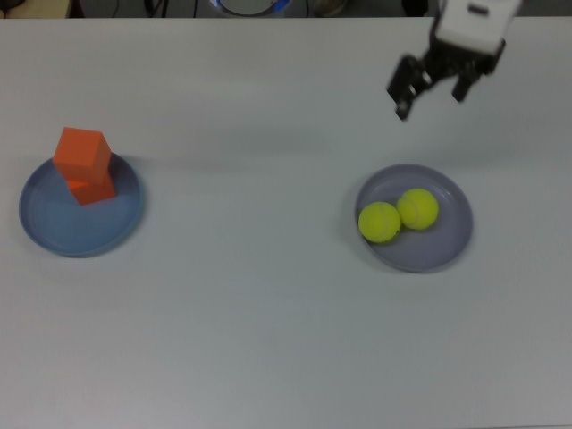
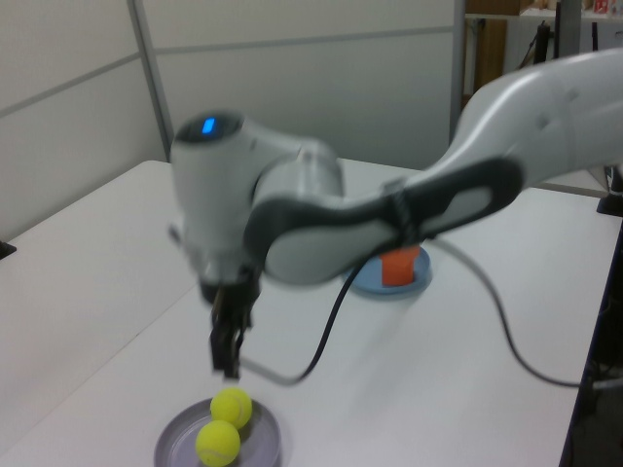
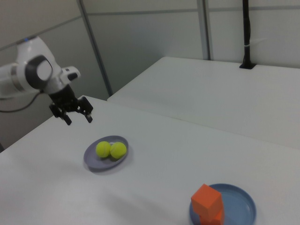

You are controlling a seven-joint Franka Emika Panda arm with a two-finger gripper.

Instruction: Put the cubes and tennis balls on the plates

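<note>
Two yellow-green tennis balls (image 1: pixel 380 221) (image 1: pixel 417 209) rest side by side on the lavender-grey plate (image 1: pixel 414 247) at the top view's right; they also show in the left view (image 2: pixel 217 443) (image 2: pixel 232 406) and the right view (image 3: pixel 103 149) (image 3: pixel 118 150). Two orange cubes (image 1: pixel 82 154) (image 1: pixel 92 189) are stacked on the light blue plate (image 1: pixel 80 231) at the top view's left, the upper one (image 3: pixel 206 198) skewed over the lower (image 3: pixel 211 218). My gripper (image 1: pixel 431 93) hangs open and empty well above the table, behind the lavender-grey plate (image 3: pixel 107 156).
The arm's cable (image 2: pixel 331 311) loops down beside the gripper in the left view. A second white table (image 3: pixel 225 89) stands behind, across a gap. The blue plate (image 3: pixel 239 206) lies near the right view's bottom edge.
</note>
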